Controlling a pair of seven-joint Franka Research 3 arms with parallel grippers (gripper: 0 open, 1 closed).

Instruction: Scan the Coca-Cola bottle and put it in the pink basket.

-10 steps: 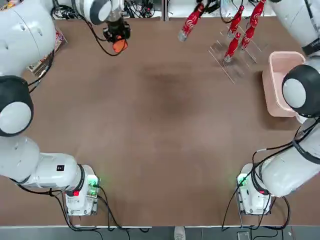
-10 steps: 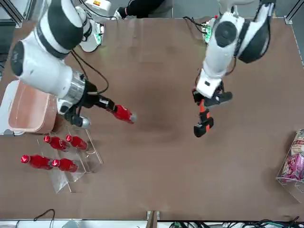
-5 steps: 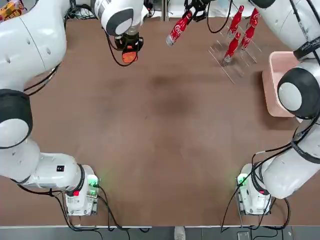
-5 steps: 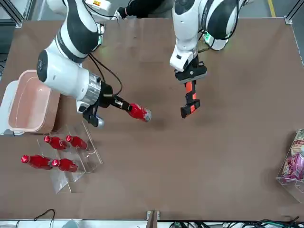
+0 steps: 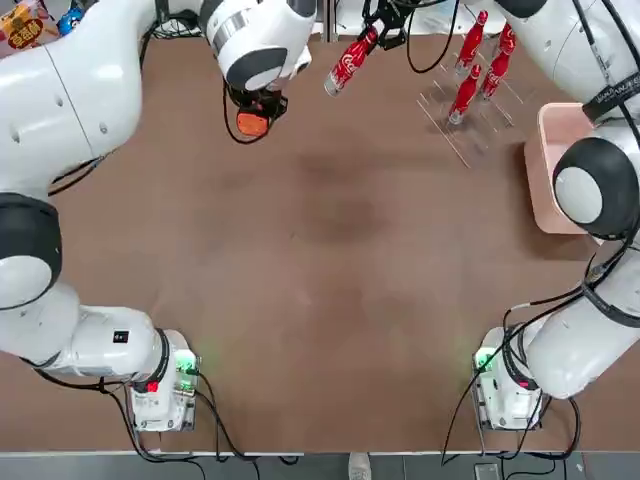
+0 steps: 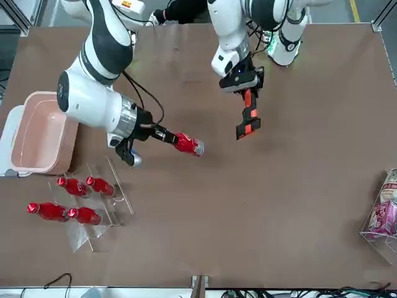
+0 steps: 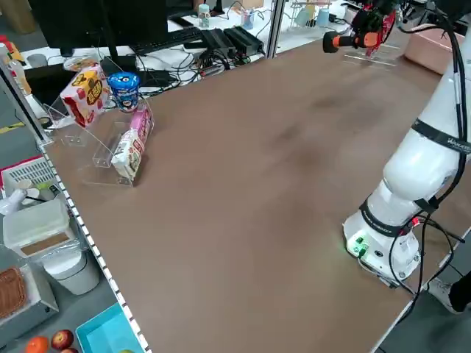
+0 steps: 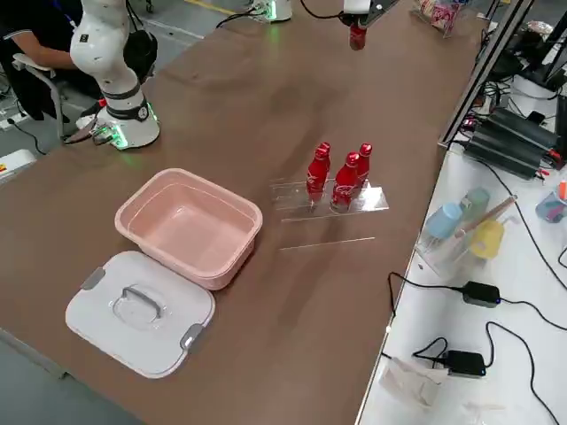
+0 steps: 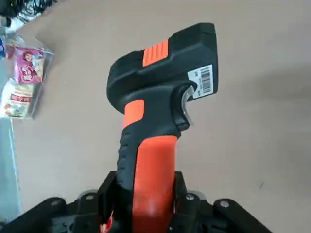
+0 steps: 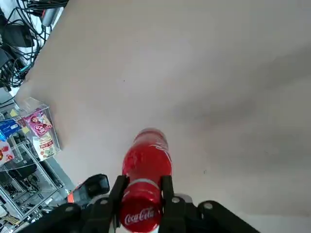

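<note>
My right gripper (image 6: pixel 166 136) is shut on the neck end of a red Coca-Cola bottle (image 6: pixel 187 144), held tilted above the far side of the table (image 5: pixel 348 62). In the right wrist view the bottle (image 10: pixel 146 162) sticks out between the fingers (image 10: pixel 167 190). My left gripper (image 6: pixel 247 93) is shut on the orange handle of a black and orange scanner (image 6: pixel 248 119), also in the air (image 5: pixel 252 122), a short way from the bottle. The scanner (image 9: pixel 163 109) fills the left wrist view. The pink basket (image 5: pixel 545 150) stands open and holds nothing at the right edge (image 8: pixel 190 226).
Several more red bottles (image 5: pixel 470 72) stand in a clear rack (image 6: pixel 93 211) between the held bottle and the basket. A white lid (image 8: pixel 137 312) lies beside the basket. Snack packs in a clear holder (image 6: pixel 381 214) sit at the far left edge.
Both arms have swung in toward each other over the far side of the table. The bottle has moved left and the scanner right, so the gap between them is smaller.
</note>
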